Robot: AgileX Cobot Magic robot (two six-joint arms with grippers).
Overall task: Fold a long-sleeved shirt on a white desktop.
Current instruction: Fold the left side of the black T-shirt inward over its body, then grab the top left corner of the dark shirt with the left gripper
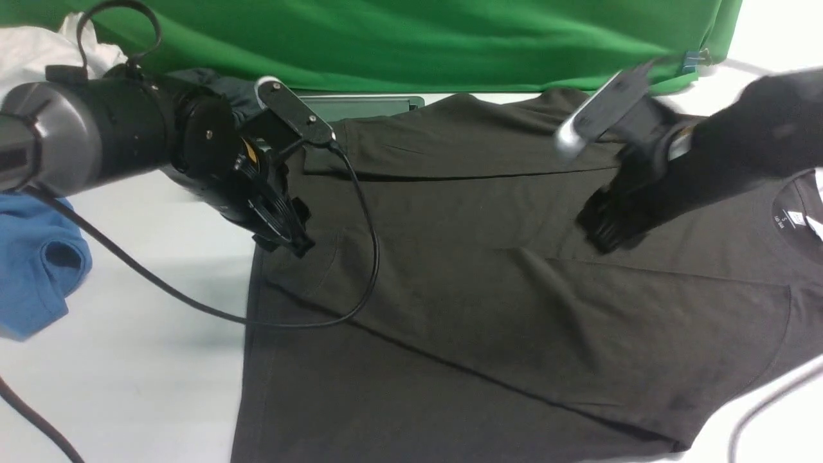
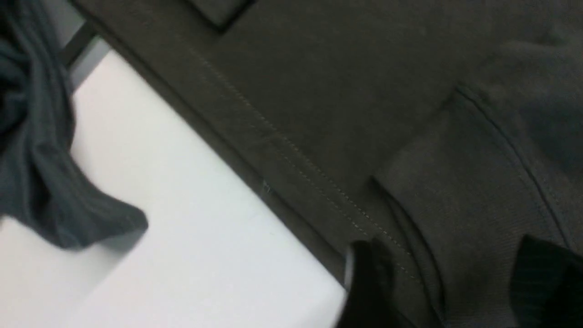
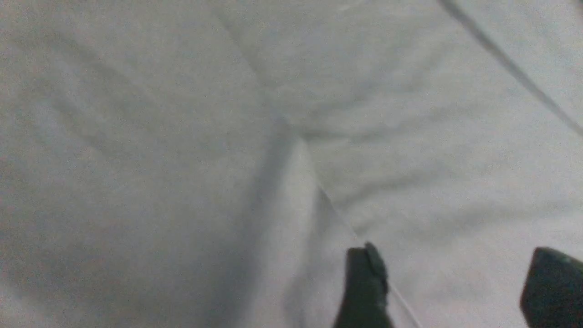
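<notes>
– Left end effector [image 1: 292,235]: how does it stand?
– Spread. In the left wrist view its fingers [image 2: 369,282] are apart with nothing pinched, and the cuff [image 2: 464,205] of a sleeve lies flat under the gap between them.
– And the right end effector [image 1: 604,235]?
– It is blurred in the front view, low over the chest part of the cloth. Its wrist view shows both fingers [image 3: 364,287] wide apart above creased fabric, gripping nothing. The colour there is washed out to pale grey.
– Where is the long-sleeved shirt [image 1: 463,270]?
– Laid flat on the white tabletop [image 1: 141,360], collar to the right and hem to the left. One sleeve is folded across the far part of the body. The other runs slantwise across the near part, and its cuff ends by the left end effector. A white neck label [image 1: 796,218] shows inside the collar.
– What lies around it?
– A black cable [image 1: 360,212] from the left arm drapes over the hem side. A dark grey-teal garment [image 2: 36,159] sits on the tabletop just beyond the hem's far corner, near the grey cable slot [image 1: 360,106]. A blue garment [image 1: 38,270] lies well apart at the left edge. A green backdrop [image 1: 411,38] hangs behind.
</notes>
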